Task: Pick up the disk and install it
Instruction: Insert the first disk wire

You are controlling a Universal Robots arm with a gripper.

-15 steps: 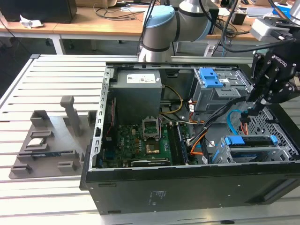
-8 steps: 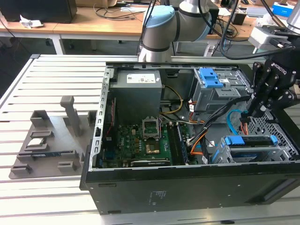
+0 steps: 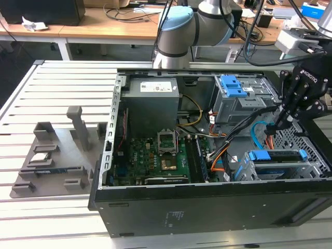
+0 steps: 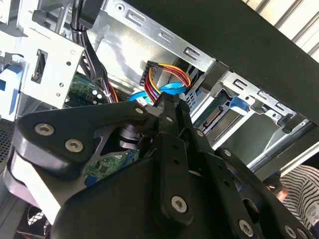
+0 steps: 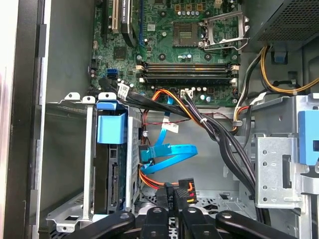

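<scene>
The disk (image 5: 112, 172) sits on edge inside the grey metal drive cage (image 5: 75, 164), blue plastic bracket (image 5: 111, 127) on its upper end and its connector edge facing outward. It lies just beside the jaws, apart from them, not gripped.

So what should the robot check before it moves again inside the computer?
1. Disk in place: ok. The disk, with its blue bracket, sits inside the grey bay.
2. Disk's socket free: ok. Nothing looks plugged into it.
3. Gripper at the right spot: ok. The gripper is right at the black plug with coloured wires.
4. Firm hold on the plug: cannot tell.
5. Clear way from plug to disk: not ok, probably. The blue cable loops right beside the bay.
</scene>
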